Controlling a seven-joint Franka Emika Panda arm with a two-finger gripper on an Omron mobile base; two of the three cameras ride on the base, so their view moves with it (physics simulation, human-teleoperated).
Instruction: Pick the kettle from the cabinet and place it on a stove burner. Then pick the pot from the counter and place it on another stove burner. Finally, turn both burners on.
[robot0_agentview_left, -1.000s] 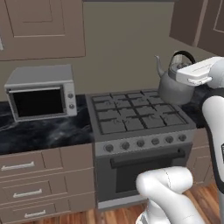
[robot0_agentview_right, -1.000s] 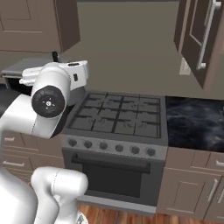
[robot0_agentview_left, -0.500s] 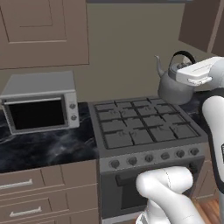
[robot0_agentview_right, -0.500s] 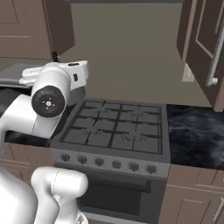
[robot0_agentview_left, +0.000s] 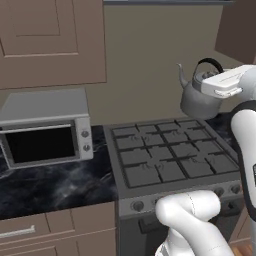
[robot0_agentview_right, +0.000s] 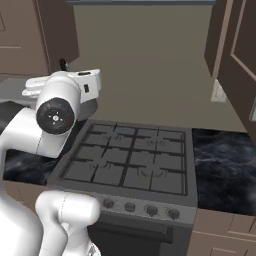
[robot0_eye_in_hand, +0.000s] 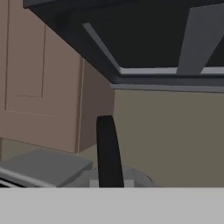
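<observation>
We have the kettle in the gripper, jaws clamped on its black arched handle, which runs straight up from the fingers in the hand view. The kettle hangs under the hand, clear of any surface, spout pointing away from the arm in the left base view.

What changed over the last second: the whole picture shifted in both base views, so the base has driven, not the things. The stove has come closer and larger, and the microwave slid toward the edge of the left view. The arm and kettle kept the same pose relative to the cameras, so this is carry, no arm motion.

Relative to the gripper, the burner grates lie below and off to the side, near but not under the kettle; the rear grate is closest. The counter sits across the stove from the hand, and the cabinet door stands open above it.

We judge the first pick is done and the place is pending. Next move needs the hand swung over a grate and lowered before release. Pot and knobs untouched, from what we can see.
</observation>
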